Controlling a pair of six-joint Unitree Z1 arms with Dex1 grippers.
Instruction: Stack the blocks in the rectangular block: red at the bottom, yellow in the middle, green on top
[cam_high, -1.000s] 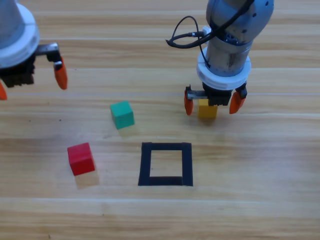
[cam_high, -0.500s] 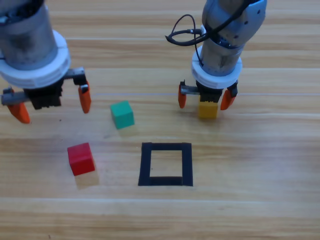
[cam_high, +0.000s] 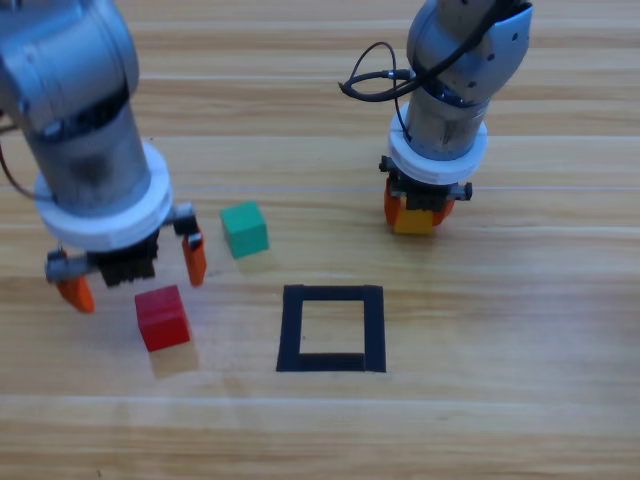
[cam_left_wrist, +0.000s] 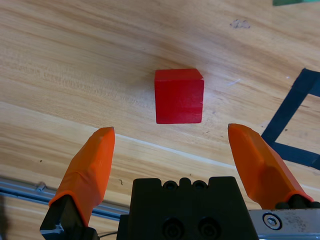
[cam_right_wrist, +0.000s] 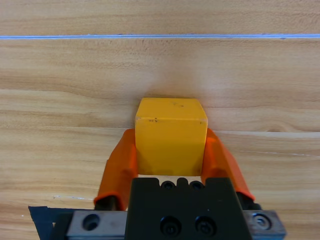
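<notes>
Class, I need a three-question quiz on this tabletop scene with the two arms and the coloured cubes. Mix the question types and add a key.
1. True or false: the right gripper is shut on the yellow cube.
2. Which cube lies ahead of the open left gripper? A) green cube B) red cube C) yellow cube
3. Fill in: the black tape square holds ___ cubes.

Key: 1 true; 2 B; 3 no.

A small red cube (cam_high: 162, 317) sits on the wood, left of a hollow square of black tape (cam_high: 331, 328). A teal-green cube (cam_high: 244, 229) lies farther back, between them. A yellow cube (cam_high: 414, 218) lies beyond the square's right side, squeezed between two orange jaws.
</notes>
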